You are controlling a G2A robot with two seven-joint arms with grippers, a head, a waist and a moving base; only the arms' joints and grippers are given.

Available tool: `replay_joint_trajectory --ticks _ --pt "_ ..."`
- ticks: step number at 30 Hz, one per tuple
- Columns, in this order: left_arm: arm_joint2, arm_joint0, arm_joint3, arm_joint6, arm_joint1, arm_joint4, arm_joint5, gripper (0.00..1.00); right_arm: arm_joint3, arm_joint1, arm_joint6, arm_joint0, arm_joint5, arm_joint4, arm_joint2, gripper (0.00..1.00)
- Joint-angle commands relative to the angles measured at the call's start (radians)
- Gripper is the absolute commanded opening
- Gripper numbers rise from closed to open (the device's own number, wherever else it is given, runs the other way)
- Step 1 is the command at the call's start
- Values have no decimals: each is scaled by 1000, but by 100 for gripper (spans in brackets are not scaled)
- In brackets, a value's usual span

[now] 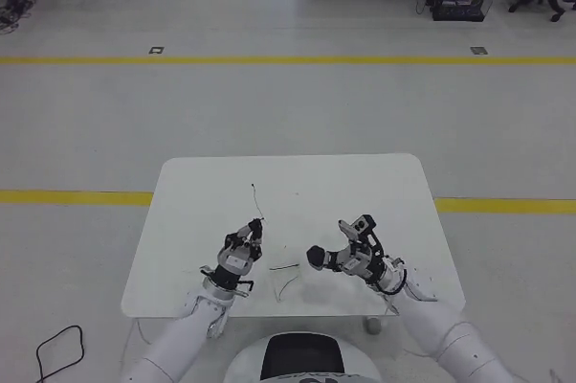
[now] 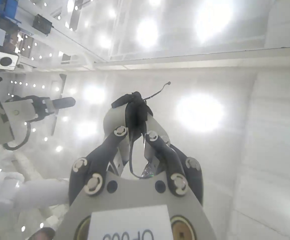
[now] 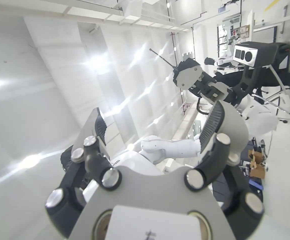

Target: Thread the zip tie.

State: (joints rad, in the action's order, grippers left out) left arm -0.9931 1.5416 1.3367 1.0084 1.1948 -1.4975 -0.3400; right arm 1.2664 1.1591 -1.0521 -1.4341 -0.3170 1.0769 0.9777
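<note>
Item 1, left gripper (image 2: 135, 106): I am keeping its jaws closed right down on the zip tie (image 2: 157, 93), pinching it at my tips.

Item 2, zip tie: thin and black. One end is poking out past my left tips and ending in a small knob, which I am taking for the head. The rest is looping back between my left fingers toward the palm. All of it is hanging above the table (image 1: 365, 182).

Handling, as I am judging it: very light, springy rather than limp, and smooth enough to slide or twist in a loose pinch. The free length is likely wagging with any wrist motion. I am reckoning the best hold is on the flat of the strap, close behind whichever end needs guiding, so that the tip stays short and steady. A hard squeeze is unlikely to harm it.

Item 3, right gripper (image 3: 158, 109): I am holding its jaws spread wide with nothing between the ribbed pads. It is sitting off to the side of my left gripper and well apart from the tie.

Item 4, strands (image 1: 286, 265): thin lines are lying on the table between my two grippers, too fine to identify.
</note>
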Motion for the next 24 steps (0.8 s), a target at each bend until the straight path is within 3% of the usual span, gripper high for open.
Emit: replay_joint_trajectory --ticks 1,7,9,11,19,20,24 --pt "2 -7 -8 5 2 10 0 0 2 0 1 -1 -1 -1 2 100" --pt "3 -8 -9 0 2 19 0 0 2 0 1 -1 -1 -1 2 100" --pt "14 -12 -8 4 0 108 1 0 5 0 10 -3 5 -2 0 100" --pt "24 -8 -12 57 -3 170 9 0 20 4 -3 -11 33 27 -6 100" --pt "21 5 -69 210 1 139 14 0 -37 26 -104 16 65 96 -30 100" --pt "21 3 -76 218 3 134 9 0 -43 30 -128 24 83 93 -41 100" --pt "16 -3 -78 218 4 150 0 0 -53 32 -133 32 73 81 -42 100"
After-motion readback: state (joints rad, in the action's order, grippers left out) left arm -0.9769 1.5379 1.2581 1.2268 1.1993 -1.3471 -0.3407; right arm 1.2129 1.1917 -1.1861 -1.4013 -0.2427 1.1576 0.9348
